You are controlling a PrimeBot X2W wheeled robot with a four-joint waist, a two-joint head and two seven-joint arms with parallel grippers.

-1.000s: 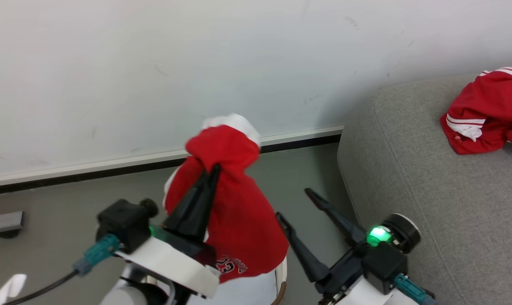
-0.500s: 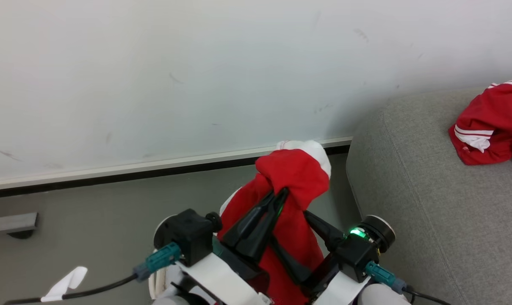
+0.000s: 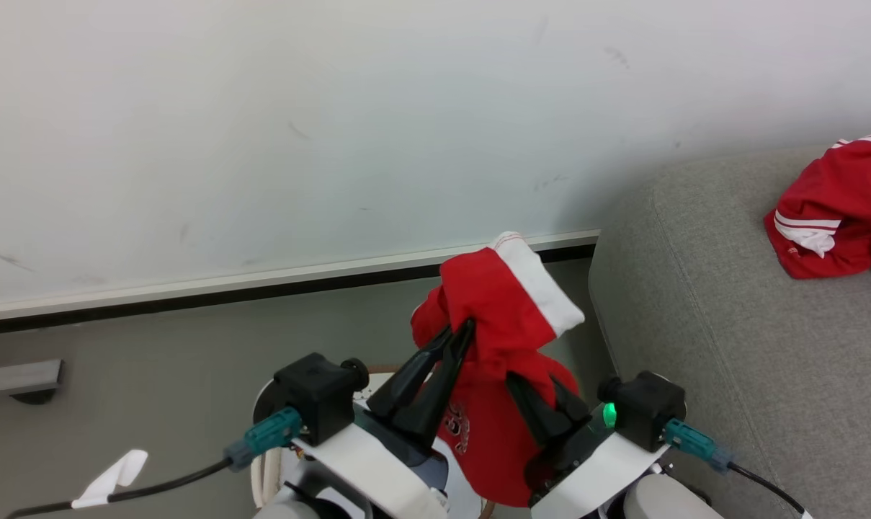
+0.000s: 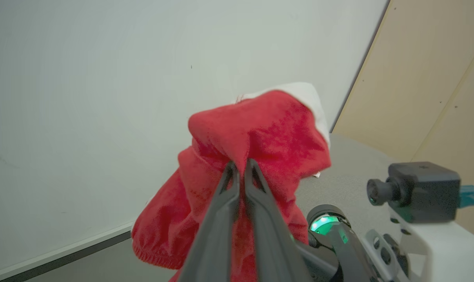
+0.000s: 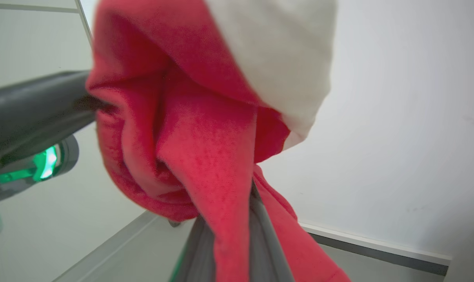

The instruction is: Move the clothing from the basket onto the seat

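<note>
A red garment [image 3: 503,306] with a white cuff hangs in the air in front of the wall, left of the grey seat [image 3: 730,339]. My left gripper [image 3: 465,328] is shut on its upper fold, and the left wrist view shows that gripper [image 4: 239,165] pinching the cloth. My right gripper [image 3: 523,383] is shut on the same garment lower down, and its fingers [image 5: 265,239] clamp red cloth [image 5: 205,156]. A second piece of red clothing [image 3: 831,216] with white stripes lies on the seat's far right. The basket's pale edge [image 3: 257,472] peeks out under my left arm.
A white wall with a dark baseboard [image 3: 190,299] runs behind, above a grey floor. A grey block [image 3: 17,376] sits at the far left. A black cable with a white tag [image 3: 114,476] trails at the lower left. A beige panel [image 4: 436,86] stands beyond the seat.
My right gripper, open a second ago, has moved in and shut on the hanging garment. The garment's white cuff has flipped over to the right. The head camera panned left early on.
</note>
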